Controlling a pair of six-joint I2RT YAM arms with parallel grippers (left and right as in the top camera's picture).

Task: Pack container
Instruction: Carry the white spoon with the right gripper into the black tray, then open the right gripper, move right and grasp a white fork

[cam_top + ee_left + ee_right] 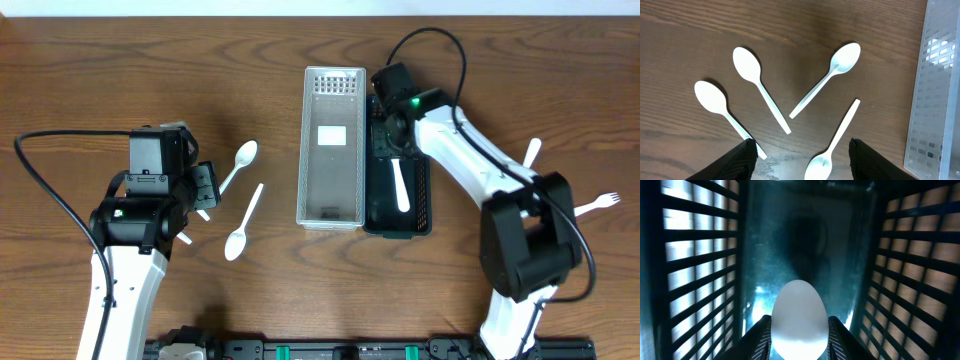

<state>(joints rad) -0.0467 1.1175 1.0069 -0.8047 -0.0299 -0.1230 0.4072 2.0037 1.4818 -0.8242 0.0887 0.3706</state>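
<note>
Right hand (799, 330) clamps spoon (799, 311) inside black basket (700, 255); left hand (802, 150) spread wide.

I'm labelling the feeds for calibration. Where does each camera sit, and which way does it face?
Overhead: fixed above the table, looking straight down; both arms show, with the left gripper and right gripper.
Left wrist: on the left arm, looking down at four spoons; its black fingertips show at the bottom edge.
Right wrist: on the right arm, looking into the black basket; its fingers flank a white spoon.
Shared: overhead and left wrist both show the white basket.
</note>
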